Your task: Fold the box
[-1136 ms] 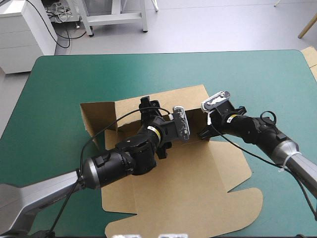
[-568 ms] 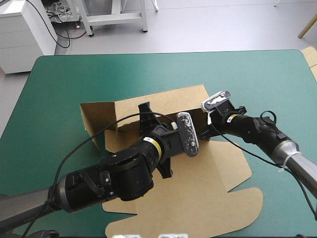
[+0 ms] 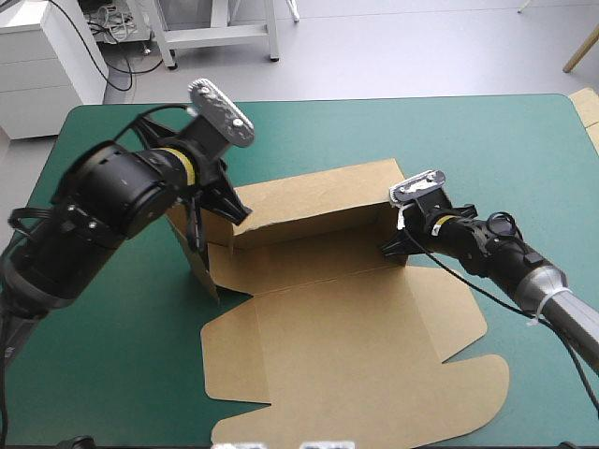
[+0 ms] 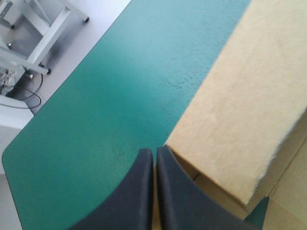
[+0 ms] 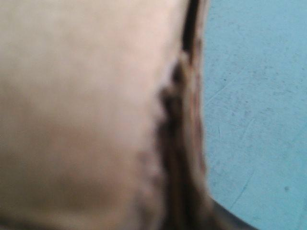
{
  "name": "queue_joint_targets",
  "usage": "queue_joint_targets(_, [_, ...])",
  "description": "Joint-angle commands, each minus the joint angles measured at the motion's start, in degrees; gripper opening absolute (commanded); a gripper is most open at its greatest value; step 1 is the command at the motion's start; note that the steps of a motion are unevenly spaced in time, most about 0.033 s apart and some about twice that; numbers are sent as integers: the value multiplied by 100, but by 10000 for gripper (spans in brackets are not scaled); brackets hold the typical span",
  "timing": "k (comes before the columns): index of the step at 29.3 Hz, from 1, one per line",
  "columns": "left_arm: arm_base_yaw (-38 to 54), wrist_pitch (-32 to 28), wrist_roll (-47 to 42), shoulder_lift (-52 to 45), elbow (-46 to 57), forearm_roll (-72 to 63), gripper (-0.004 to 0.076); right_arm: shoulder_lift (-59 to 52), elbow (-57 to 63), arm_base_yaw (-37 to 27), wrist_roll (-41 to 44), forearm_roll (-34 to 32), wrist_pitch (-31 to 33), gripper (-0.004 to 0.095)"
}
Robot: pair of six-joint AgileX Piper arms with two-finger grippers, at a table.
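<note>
The brown box (image 3: 346, 346) lies open on the teal-green cover, its back wall (image 3: 309, 201) raised and its left side flap (image 3: 198, 253) standing up. My left gripper (image 3: 239, 210) is lifted at the corner where that flap meets the back wall. In the left wrist view its black fingers (image 4: 154, 152) meet in a point, with the box's upright corner (image 4: 249, 105) right at the tips. My right gripper (image 3: 393, 248) is shut on the back wall's right end. Brown board (image 5: 81, 105) fills most of the right wrist view and hides the fingers.
The lid flap (image 3: 449, 393) lies flat toward the table's front edge. Bare teal-green cover (image 3: 468, 140) spreads behind and to the right of the box. A strip of more brown board (image 3: 588, 110) shows at the table's right edge.
My left arm has risen from the box's middle and swung to its left end, its fingers going from open to shut. The left side flap now stands up. The right gripper has held its place.
</note>
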Motion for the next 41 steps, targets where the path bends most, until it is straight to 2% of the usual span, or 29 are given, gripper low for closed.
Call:
queue_joint_targets(1, [535,113,-166,-438,-180,-80,4,-357,-147,-8,954,-1234,60,-16])
queue_joint_targets(4, [776,113,-201,-576,-180,-81,4,-517,-147,-8,1337,-1696,318,-16])
queue_joint_targets(8, [973,113,-201,-650,-168,-81,1,-655,-147,-8,1369,-1780,692,-16])
queue_joint_targets(19, [1674,76,-201,-660,7,-64,-8,-889,-200,-8,1439,-1504,1765,-16])
queue_joint_targets(25, [2122,107,-226,-682,80,-440,-8,-872,-383,-21,1385,-1085,2309,-21])
queue_joint_targets(29, [2148,9,-226,-682,80,-462,-8,-632,-584,-97,1425,-1039,2495,-21])
queue_joint_targets(35, [2148,-5,-226,-682,80,-534,-8,22,-1021,-565,670,-220,2535,-21])
queue_joint_targets(41, [2148,-8,-226,-682,80,-562,-8,732,-1949,-652,570,-591,2869,-21])
